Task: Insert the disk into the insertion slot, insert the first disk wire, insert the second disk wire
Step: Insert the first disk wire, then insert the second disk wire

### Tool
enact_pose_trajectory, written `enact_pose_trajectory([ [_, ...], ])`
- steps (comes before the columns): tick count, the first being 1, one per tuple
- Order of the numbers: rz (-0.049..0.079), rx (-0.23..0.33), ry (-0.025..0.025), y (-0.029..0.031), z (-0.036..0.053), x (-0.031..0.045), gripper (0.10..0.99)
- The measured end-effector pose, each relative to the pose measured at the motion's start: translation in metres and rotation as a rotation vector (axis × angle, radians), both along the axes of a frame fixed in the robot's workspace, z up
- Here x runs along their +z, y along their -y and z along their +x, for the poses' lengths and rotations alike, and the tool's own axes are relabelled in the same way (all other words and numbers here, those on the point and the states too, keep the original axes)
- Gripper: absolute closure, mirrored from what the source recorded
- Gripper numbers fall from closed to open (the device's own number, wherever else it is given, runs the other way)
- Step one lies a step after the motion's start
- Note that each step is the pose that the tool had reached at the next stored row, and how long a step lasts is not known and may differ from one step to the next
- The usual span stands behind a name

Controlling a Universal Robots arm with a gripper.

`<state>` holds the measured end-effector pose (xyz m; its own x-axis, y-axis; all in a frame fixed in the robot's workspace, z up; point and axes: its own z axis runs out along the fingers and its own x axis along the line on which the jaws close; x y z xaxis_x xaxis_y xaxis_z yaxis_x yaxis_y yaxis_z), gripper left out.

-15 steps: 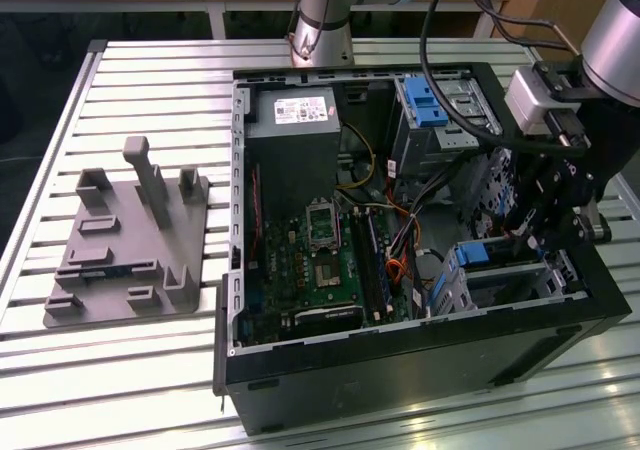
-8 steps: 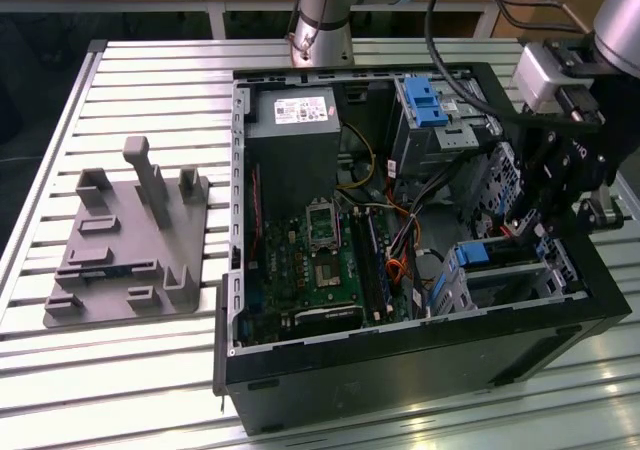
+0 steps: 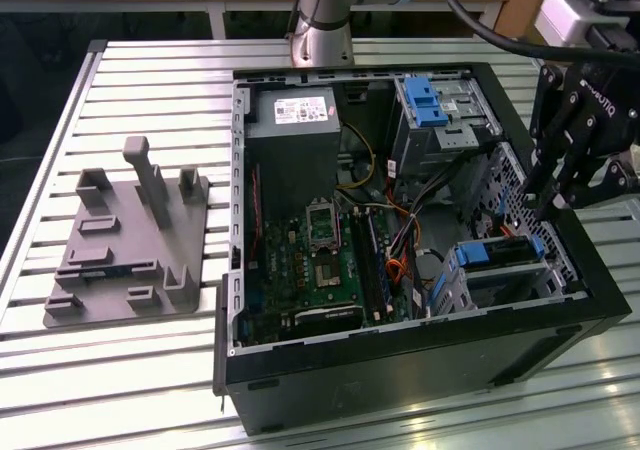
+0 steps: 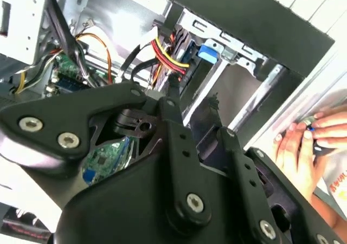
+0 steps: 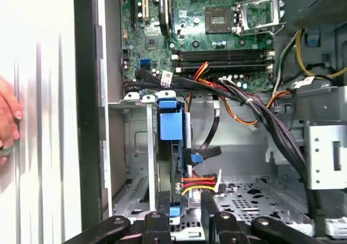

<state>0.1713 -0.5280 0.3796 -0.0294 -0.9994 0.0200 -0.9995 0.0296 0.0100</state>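
The arm [image 3: 320, 15] hangs its jaws pointing downward (they stand parted, slightly tilted).

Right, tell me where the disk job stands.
Done: the disk sits in the insertion slot. In hand: nothing; the open gripper hovers close by. Left: both wires; the red-yellow lead and blue-tipped black cable look loose beside it.

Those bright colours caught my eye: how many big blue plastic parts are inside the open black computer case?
2: a blue plastic latch on the taller grey metal bay, and the disk's bright blue carrier near the gripper. Cables may hide others.
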Motion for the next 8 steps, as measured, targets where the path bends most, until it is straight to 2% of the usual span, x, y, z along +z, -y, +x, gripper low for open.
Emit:
enact_pose_trajectory([
  [8,0.0,0.0,0.0001,0.0,0.0,0.0007,0.725],
])
